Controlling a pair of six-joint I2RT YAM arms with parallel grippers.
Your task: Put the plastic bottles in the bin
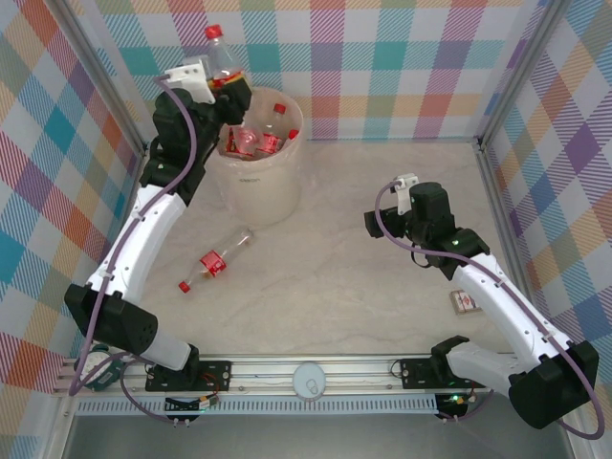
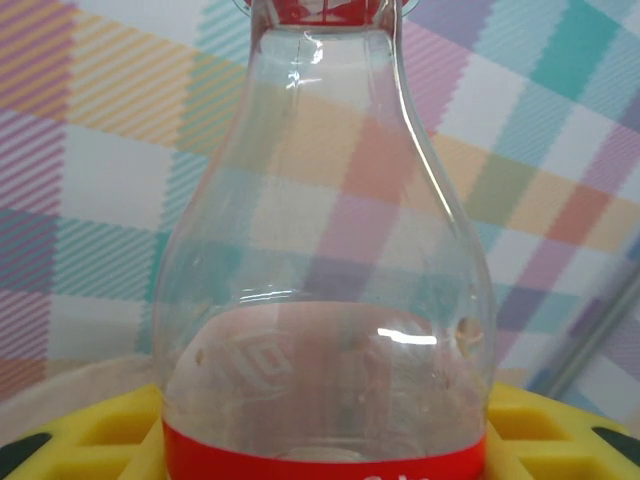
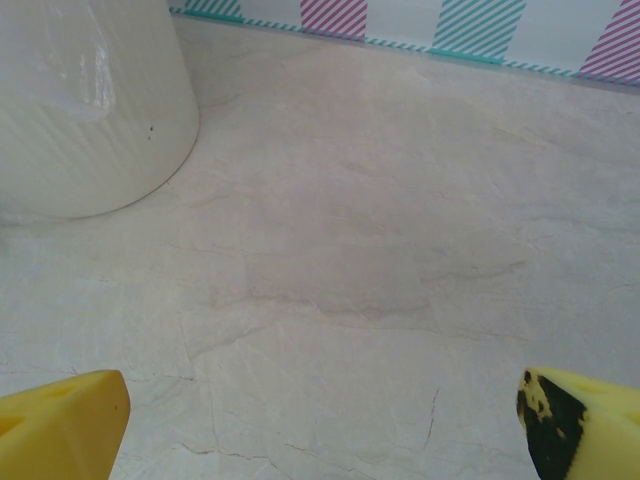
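Bottle [image 2: 325, 300] gripped upright in left claw [image 1: 226, 88], arm raised above bin [image 1: 277, 191]

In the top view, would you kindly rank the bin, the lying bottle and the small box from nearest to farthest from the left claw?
1. bin, far left, beside the left claw.
2. lying bottle, mid-table on the left.
3. small box, near right.

The bin [image 1: 256, 186] stands at the far left of the table [image 1: 363, 191], with bottles [image 1: 256, 141] inside it. The left gripper [image 1: 228, 86] grips an upright bottle [image 1: 220, 57] above the bin's left rim. A loose bottle [image 1: 215, 260] lies before the bin. A box [image 1: 465, 303] lies near right, beside the right arm.
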